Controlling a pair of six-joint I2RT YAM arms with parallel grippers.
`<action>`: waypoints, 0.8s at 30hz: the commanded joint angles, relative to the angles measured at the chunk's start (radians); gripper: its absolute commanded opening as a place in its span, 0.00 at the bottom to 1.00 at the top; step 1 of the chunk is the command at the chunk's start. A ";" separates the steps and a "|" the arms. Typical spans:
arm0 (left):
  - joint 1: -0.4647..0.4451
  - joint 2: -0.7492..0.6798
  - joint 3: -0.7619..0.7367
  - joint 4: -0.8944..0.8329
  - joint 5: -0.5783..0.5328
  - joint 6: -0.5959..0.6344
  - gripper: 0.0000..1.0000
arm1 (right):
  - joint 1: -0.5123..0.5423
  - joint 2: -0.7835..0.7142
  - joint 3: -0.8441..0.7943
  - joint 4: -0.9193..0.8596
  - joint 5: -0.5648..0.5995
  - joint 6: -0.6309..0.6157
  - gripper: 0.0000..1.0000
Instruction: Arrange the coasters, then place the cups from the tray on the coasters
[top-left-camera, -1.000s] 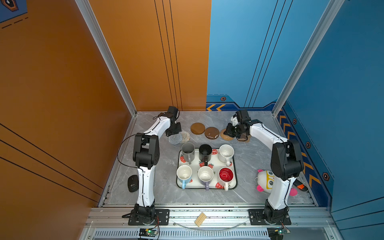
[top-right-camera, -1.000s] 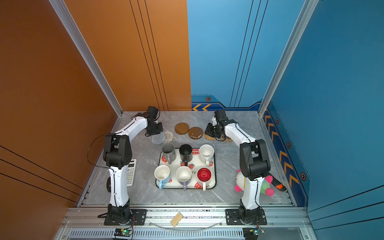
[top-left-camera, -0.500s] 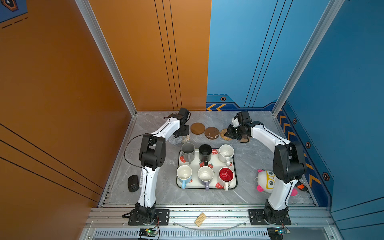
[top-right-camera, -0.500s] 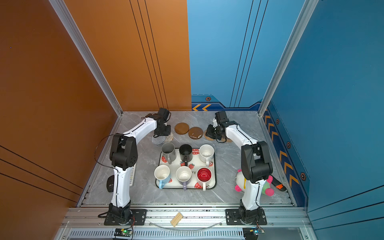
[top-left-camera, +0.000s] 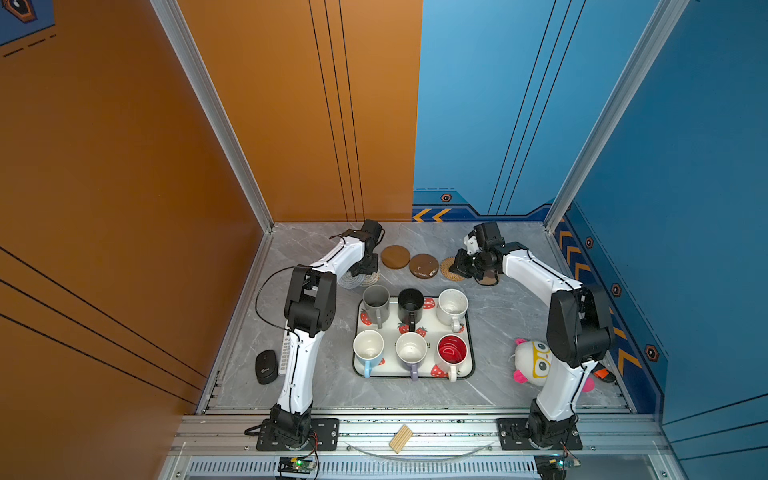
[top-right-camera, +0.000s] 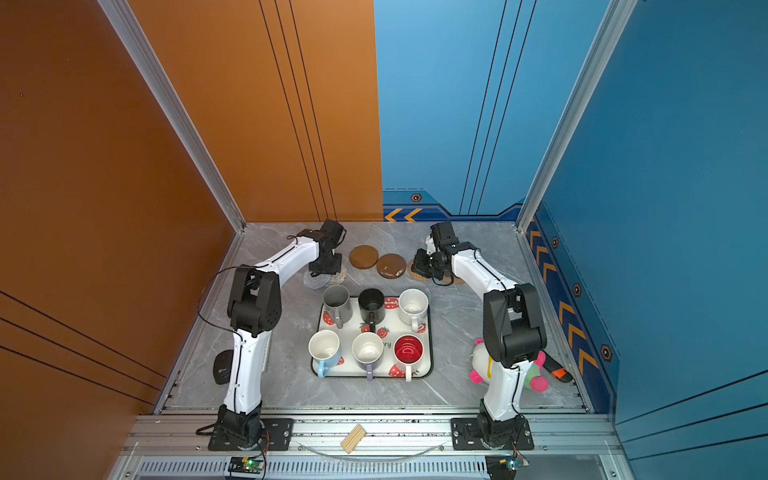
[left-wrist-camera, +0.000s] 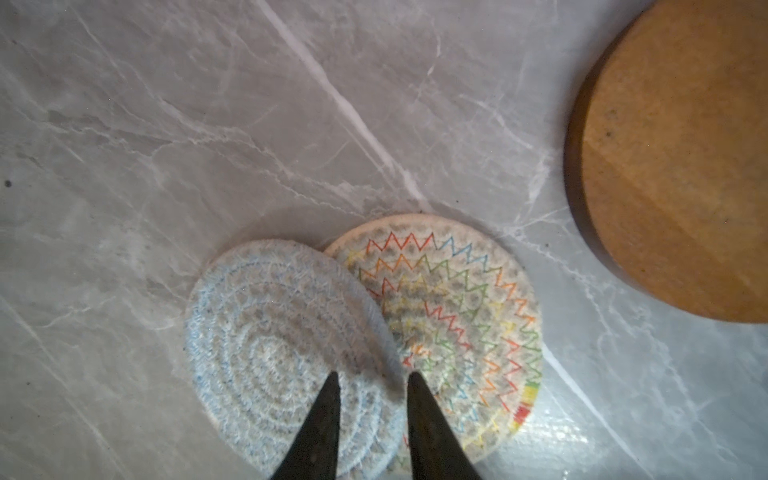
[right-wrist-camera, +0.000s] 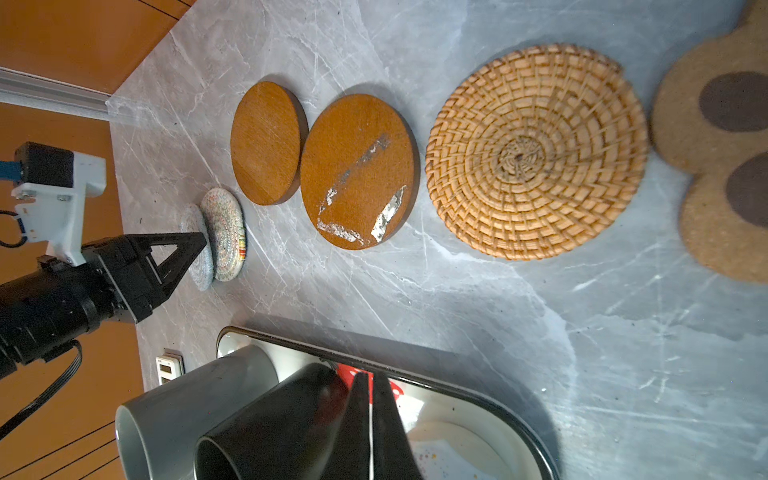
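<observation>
My left gripper (left-wrist-camera: 372, 376) hangs open over the edge of the grey woven coaster (left-wrist-camera: 270, 353), which overlaps the cream woven coaster (left-wrist-camera: 457, 311). To their right lie two wooden discs (top-left-camera: 395, 256) (top-left-camera: 424, 265), the rattan coaster (right-wrist-camera: 536, 153) and the paw-print coaster (right-wrist-camera: 715, 158). My right gripper (right-wrist-camera: 370, 382) is shut on nothing; in a top view it (top-left-camera: 461, 268) hovers above the rattan coaster. On the strawberry tray (top-left-camera: 411, 376) stand the grey (top-left-camera: 376, 303), black (top-left-camera: 410, 305), speckled (top-left-camera: 453, 305), blue (top-left-camera: 368, 347), lilac (top-left-camera: 411, 349) and red-inside (top-left-camera: 452, 349) cups.
A black mouse (top-left-camera: 266, 365) and a white calculator (top-left-camera: 286, 353) lie by the left arm's base. A plush toy (top-left-camera: 534, 363) and an orange-and-black object (top-left-camera: 602, 374) sit beside the right arm. Walls close in the back and both sides.
My left gripper has swung to the right over the two woven coasters, and its jaws have parted a little. The right arm has hardly moved.
</observation>
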 joint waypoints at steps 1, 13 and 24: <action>-0.007 0.029 0.021 -0.032 -0.027 0.018 0.29 | 0.000 -0.022 -0.018 -0.006 0.019 0.002 0.00; -0.017 0.043 0.030 -0.035 -0.047 0.027 0.28 | -0.003 -0.025 -0.026 -0.004 0.018 0.002 0.00; -0.011 0.017 0.009 -0.035 -0.093 0.046 0.16 | -0.001 -0.022 -0.029 0.003 0.015 0.007 0.00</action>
